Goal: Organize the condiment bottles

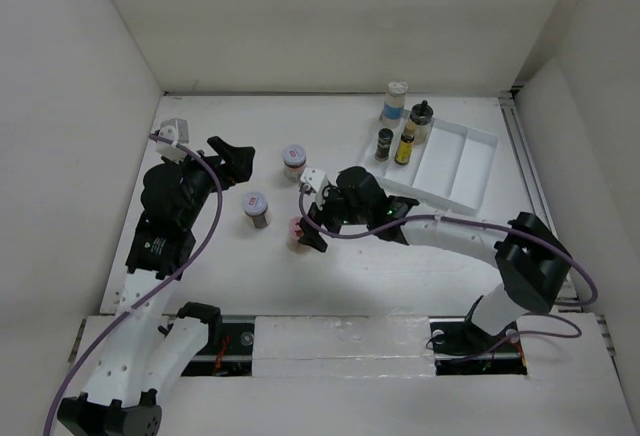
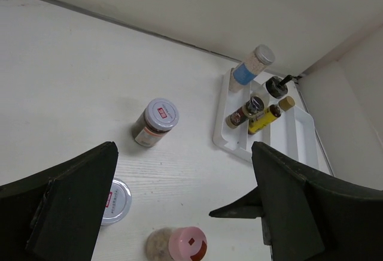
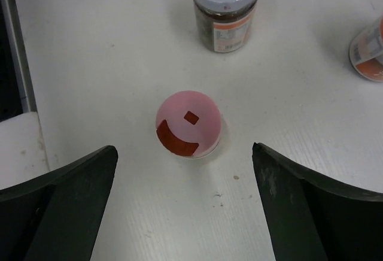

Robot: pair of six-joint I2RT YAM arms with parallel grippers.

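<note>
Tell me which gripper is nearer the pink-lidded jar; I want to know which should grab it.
Right. The right gripper hangs open above the pink-lidded jar, fingers either side; the left gripper is farther off, left and back.

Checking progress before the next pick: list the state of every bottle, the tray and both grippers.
pink-lidded jar: upright, capped, loose on table
far silver-lidded jar: upright, capped, on table
near silver-lidded jar: same
yellow bottle: upright in tray
small dark jar: upright in tray
black-capped bottle: upright in tray
blue-labelled bottle: upright at tray's far corner
left gripper: open, empty
right gripper: open over pink-lidded jar
</note>
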